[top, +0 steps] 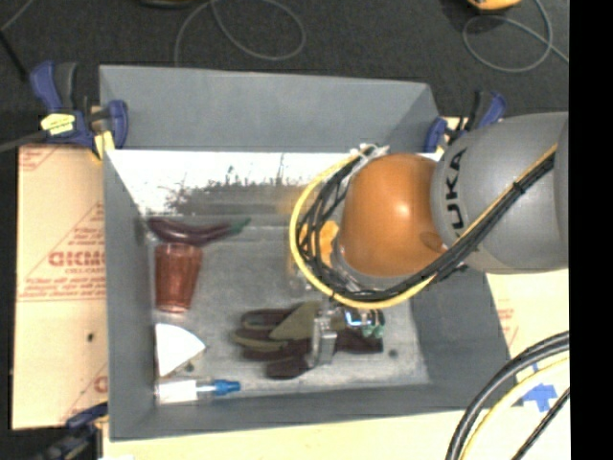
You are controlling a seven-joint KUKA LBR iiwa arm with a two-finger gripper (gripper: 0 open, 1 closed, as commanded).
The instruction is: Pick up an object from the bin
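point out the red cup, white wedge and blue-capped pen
red cup (177, 278), camera view, middle of its side
white wedge (175, 349), camera view, its middle
blue-capped pen (188, 390), camera view, white barrel

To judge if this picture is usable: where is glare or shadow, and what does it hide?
Camera view: soft glare on the orange cover and grey arm; the bin's floor by the back wall is bright; the dark glove under the claw looks shaded, its outline hard to follow; the red cup and white wedge are evenly lit.
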